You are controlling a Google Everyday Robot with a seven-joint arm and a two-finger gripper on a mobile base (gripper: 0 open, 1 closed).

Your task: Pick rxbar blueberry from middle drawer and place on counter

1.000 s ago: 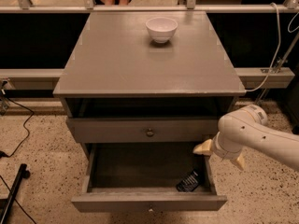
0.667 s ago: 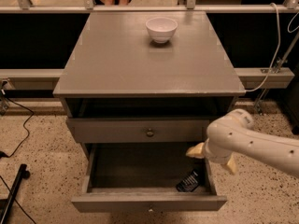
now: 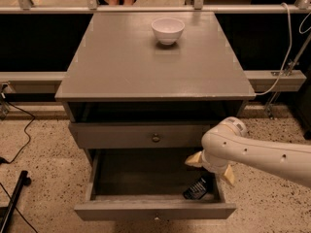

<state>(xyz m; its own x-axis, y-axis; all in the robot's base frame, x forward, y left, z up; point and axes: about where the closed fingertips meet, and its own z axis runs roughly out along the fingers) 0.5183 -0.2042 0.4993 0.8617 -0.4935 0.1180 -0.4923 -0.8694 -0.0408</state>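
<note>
The rxbar blueberry (image 3: 197, 189) is a small dark bar lying in the front right corner of the open middle drawer (image 3: 154, 210). My gripper (image 3: 211, 168) hangs at the end of the white arm over the drawer's right side, just above the bar and not touching it. Its two tan fingers (image 3: 194, 159) stand apart with nothing between them. The counter (image 3: 121, 62) is the grey top slab of the cabinet, above and behind the gripper.
A white bowl (image 3: 167, 29) stands at the back of the counter. A closed drawer front with a round brass knob (image 3: 155, 138) sits above the open drawer. Cables (image 3: 14, 154) lie on the speckled floor at left. A railing runs behind the cabinet.
My arm and gripper have moved left and slightly down, from beside the cabinet's right edge to over the open drawer, closer to the bar. The bar has not moved.
</note>
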